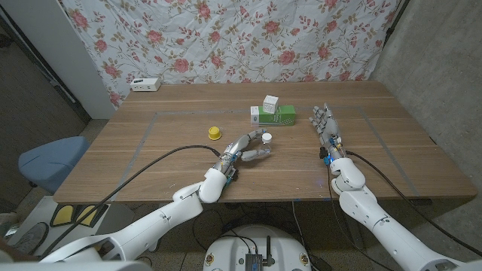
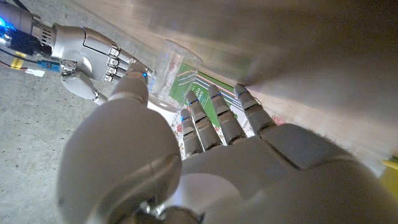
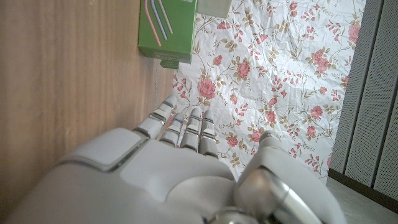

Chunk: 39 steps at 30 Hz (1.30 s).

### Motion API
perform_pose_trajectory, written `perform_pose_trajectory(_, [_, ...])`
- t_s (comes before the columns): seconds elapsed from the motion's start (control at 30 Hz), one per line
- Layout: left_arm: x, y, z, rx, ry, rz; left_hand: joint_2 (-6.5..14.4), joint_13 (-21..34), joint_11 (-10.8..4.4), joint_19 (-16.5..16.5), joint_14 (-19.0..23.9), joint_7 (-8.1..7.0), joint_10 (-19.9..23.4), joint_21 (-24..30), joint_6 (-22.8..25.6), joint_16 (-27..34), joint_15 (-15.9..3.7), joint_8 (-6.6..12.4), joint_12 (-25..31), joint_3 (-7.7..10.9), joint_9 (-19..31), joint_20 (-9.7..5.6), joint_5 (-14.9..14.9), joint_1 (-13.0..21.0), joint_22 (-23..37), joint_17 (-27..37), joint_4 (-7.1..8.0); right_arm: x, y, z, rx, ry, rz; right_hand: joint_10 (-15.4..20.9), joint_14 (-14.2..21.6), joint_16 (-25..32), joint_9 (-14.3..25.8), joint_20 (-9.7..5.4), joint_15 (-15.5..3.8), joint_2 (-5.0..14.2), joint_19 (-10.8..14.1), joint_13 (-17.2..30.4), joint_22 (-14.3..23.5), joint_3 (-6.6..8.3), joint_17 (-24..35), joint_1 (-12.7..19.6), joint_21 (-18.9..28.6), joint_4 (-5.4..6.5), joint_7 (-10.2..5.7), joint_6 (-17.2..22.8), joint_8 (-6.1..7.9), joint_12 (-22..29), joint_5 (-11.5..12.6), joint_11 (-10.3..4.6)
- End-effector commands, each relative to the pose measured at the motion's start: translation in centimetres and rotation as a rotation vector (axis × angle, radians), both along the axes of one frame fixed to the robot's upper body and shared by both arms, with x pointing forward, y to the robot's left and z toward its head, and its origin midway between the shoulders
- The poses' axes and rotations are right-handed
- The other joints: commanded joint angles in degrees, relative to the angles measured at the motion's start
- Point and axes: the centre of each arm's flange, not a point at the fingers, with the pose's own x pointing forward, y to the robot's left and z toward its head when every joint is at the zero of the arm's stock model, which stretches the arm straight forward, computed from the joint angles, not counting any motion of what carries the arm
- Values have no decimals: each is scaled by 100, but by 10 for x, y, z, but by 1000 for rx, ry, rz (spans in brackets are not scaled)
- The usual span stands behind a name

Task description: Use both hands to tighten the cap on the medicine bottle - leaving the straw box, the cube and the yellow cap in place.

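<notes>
My left robot hand point(image 1: 251, 147) reaches out over the middle of the table point(image 1: 151, 162), and the medicine bottle point(image 1: 266, 138) sits right at its fingertips with its white cap up. In the left wrist view the clear bottle point(image 2: 171, 74) stands between my thumb point(image 2: 130, 87) and my fingers point(image 2: 214, 115) — the thumb looks pressed to its side, but I cannot tell whether the fingers close on it, so whether I hold it is unclear.

My right robot hand point(image 1: 326, 124) stands on its edge at about three o'clock from the bottle, well apart from it, fingers stretched out and apart, holding nothing. It shows again in the left wrist view point(image 2: 87, 56), beyond the bottle.

The green straw box point(image 1: 273, 115) lies at about twelve o'clock from the bottle, near it — the white cube point(image 1: 270, 102) sits on top of it. The yellow cap point(image 1: 215, 132) lies at about nine o'clock from the bottle, a little apart from my left robot hand. In the right wrist view the straw box point(image 3: 166, 28) lies ahead of my fingers point(image 3: 186, 130).
</notes>
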Motion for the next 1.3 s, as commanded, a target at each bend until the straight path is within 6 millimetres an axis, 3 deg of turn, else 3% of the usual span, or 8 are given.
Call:
perform_pose_trajectory(0.03, [-5,4,7,-10,-16,0,-7,7,31,-122,-153,-28,-99,-22,14,-5,-762,10,3,-68,8,-65,43,-108,12,12,24,2,1,-1,2,1,-2,-56,-7,18,14,-176,13,-4,-13,5,8,50,11,-7,45,-4,-39,-17,-6,-14,21,-5])
perform_pose_trajectory(0.43, [-10,4,17,-29,-45,-5,10,4,24,-236,-351,-33,-341,-8,34,-1,-766,15,-7,-146,7,-150,73,-186,7,11,53,2,1,-2,3,-2,-9,-69,4,24,15,-200,-9,-10,-7,5,8,58,10,-14,50,-5,-34,-33,-13,-16,20,7])
perform_pose_trajectory(1.3, [-27,13,28,-28,-52,-35,-154,-2,51,-453,-670,-53,-655,-8,-92,15,-567,-3,25,-444,6,-3,148,-588,6,12,183,-6,7,-3,-6,-14,-16,-138,-25,17,16,-169,51,-15,-30,6,8,82,9,-27,47,-8,-72,-72,-25,-31,20,-45])
